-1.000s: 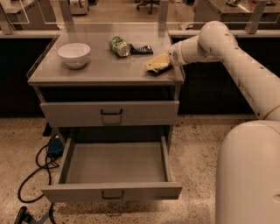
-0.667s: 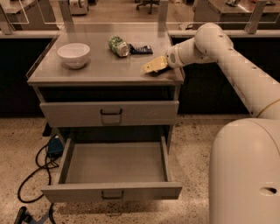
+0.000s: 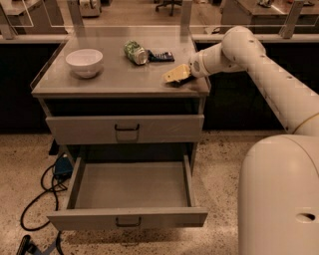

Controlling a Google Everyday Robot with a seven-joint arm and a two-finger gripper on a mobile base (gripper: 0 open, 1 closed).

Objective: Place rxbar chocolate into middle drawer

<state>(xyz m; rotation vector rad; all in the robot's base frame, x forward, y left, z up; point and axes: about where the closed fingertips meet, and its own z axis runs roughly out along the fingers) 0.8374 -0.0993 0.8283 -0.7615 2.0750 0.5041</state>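
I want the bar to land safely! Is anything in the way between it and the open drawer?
Nothing visible does. The gripper is over the rxbar chocolate, a dark sliver at the front edge of the cabinet top. The middle drawer below is pulled out.

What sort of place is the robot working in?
Probably an office or lab workspace: a wheeled office chair and desks behind, a grey drawer cabinet on speckled flooring. The gripper is over the cabinet top's right edge.
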